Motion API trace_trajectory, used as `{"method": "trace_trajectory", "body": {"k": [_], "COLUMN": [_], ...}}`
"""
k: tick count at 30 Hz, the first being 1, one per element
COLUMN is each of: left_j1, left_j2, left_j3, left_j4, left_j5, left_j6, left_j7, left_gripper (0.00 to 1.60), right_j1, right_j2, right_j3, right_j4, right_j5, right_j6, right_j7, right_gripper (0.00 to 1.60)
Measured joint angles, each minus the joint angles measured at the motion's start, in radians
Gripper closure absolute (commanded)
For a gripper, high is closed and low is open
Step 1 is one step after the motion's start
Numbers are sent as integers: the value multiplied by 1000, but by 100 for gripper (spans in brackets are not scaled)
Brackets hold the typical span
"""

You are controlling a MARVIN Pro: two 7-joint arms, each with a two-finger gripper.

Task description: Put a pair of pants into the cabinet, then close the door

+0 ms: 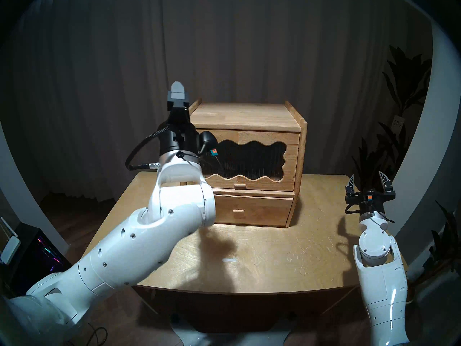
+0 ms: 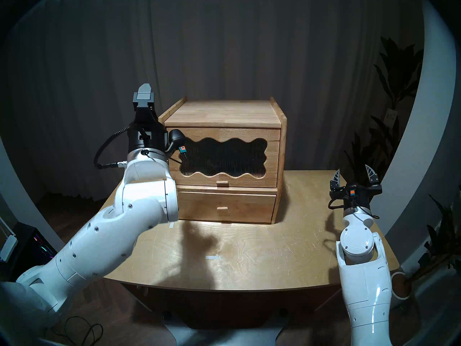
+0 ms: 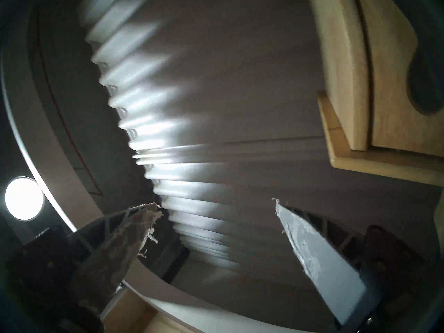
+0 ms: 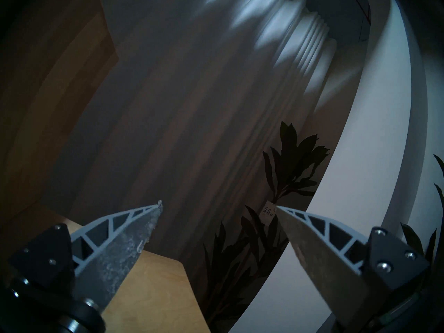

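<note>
Two grippers stand empty with jaws spread wide: the left gripper point(image 3: 216, 205) raised beside the cabinet's point(image 1: 245, 114) upper left corner, the right gripper point(image 1: 368, 182) well apart over the tabletop's point(image 1: 274, 258) right edge; neither touches anything. We see no pair of pants anywhere on the tabletop; the door point(image 1: 264, 139) sits flush in its frame, so we judge the garment is already inside, though the dark ribbed window point(image 1: 245, 160) shows only blackness and we cannot confirm it. We would expect the door to be a light, stiff wooden panel, best worked by its small knob point(image 1: 240, 186) at the bottom edge; the glazing looks fragile, so we would keep pressure on the wood; the drawer point(image 1: 252, 209) below has a similar knob and could be mistaken for it. Hidden from us: the door's left edge behind the left wrist, and the hinges; the left wrist view is blurred.
</note>
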State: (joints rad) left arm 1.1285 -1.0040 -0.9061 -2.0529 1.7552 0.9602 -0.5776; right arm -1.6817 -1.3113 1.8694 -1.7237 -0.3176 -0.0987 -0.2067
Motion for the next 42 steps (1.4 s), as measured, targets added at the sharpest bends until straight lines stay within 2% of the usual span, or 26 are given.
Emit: {"method": "trace_trajectory", "body": {"k": [5,7,10,14,18,28,37,42], "left_j1": [3,10,29,56,77,119,165,182], "left_j2": [-12,-22,-38,-59,-89,-187,-277,-321], "left_j3": [-86,-141,-196,-237,-250,-251,-293,-350], "left_j4": [55,72,70,41,-5,-88,-85,-53], "left_j5": [-106,-174,-248,-308,-351,-439,-522,-572], "left_j6": [0,0,1,1,1,1,1,2], "left_j7": [-14,-6,26,71,112,203,278,316], "left_gripper": [0,0,0,0,0,0,0,0], "right_j1": [12,17,20,21,21,22,20,15], "right_j2": [13,19,22,18,6,-12,-12,-7], "right_j3": [15,18,21,26,18,-13,13,36], "right_j4": [-28,-48,-68,-78,-79,-74,-70,-71], "right_j5": [14,26,46,91,141,204,238,250], "right_j6": [-5,-7,-9,-13,-18,-20,-20,-20], "right_j7": [10,24,44,66,92,139,164,174], "right_gripper": [0,0,0,0,0,0,0,0]}}
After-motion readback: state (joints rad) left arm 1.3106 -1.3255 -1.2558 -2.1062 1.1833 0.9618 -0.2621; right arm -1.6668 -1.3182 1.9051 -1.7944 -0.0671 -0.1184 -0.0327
